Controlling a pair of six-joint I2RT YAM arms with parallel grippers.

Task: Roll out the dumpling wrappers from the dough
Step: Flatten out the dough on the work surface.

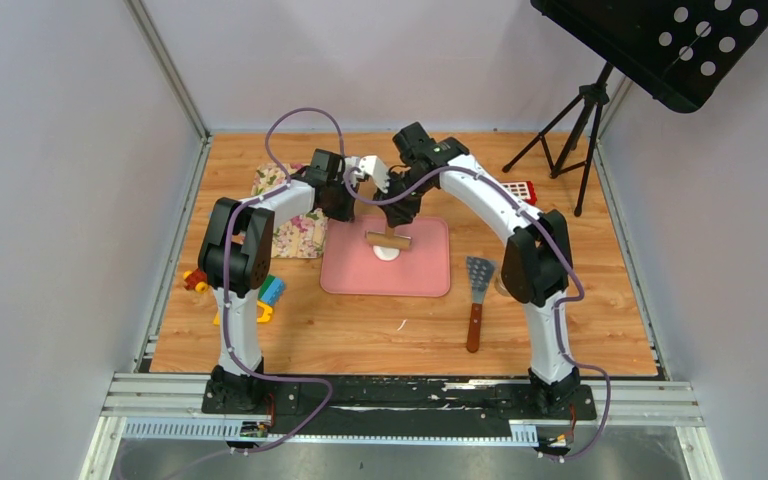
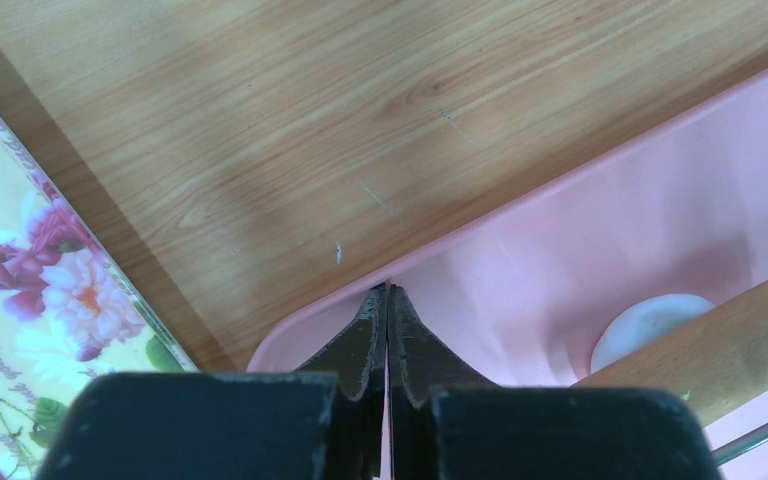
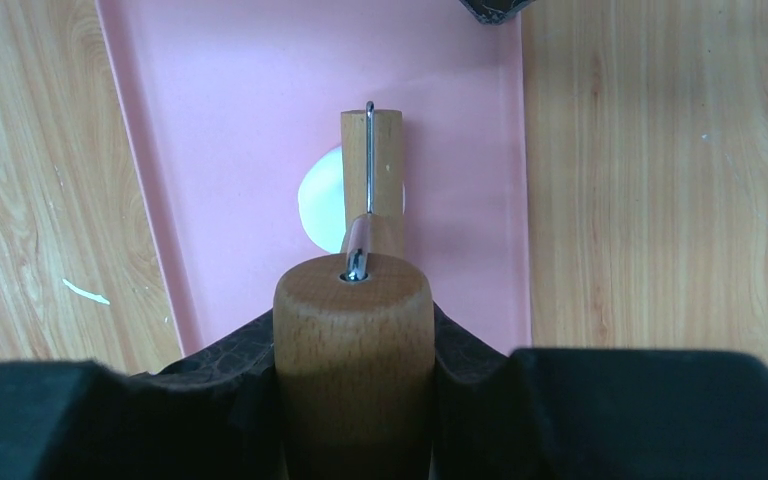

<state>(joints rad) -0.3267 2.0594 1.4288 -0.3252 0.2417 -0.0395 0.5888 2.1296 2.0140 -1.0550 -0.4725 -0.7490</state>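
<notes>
A small lump of white dough [image 1: 387, 253] lies on the pink mat [image 1: 360, 275], partly under the wooden roller [image 1: 388, 240]. In the right wrist view my right gripper [image 3: 353, 330] is shut on the roller's thick wooden handle [image 3: 353, 300]. The roller head [image 3: 385, 160] rests over the dough [image 3: 320, 195]. My left gripper [image 2: 388, 292] is shut on the far left edge of the mat [image 2: 610, 220], with pink showing between its fingers. The dough [image 2: 650, 322] and roller [image 2: 720, 340] sit to its right. No dumpling wrappers are in view.
A spatula [image 1: 477, 300] lies on the table right of the mat. A floral cloth [image 1: 295, 225] lies left of the mat, with coloured toy blocks [image 1: 260, 295] nearer the left arm's base. A tripod stand [image 1: 570, 130] and a red and white item [image 1: 522, 190] are at the back right.
</notes>
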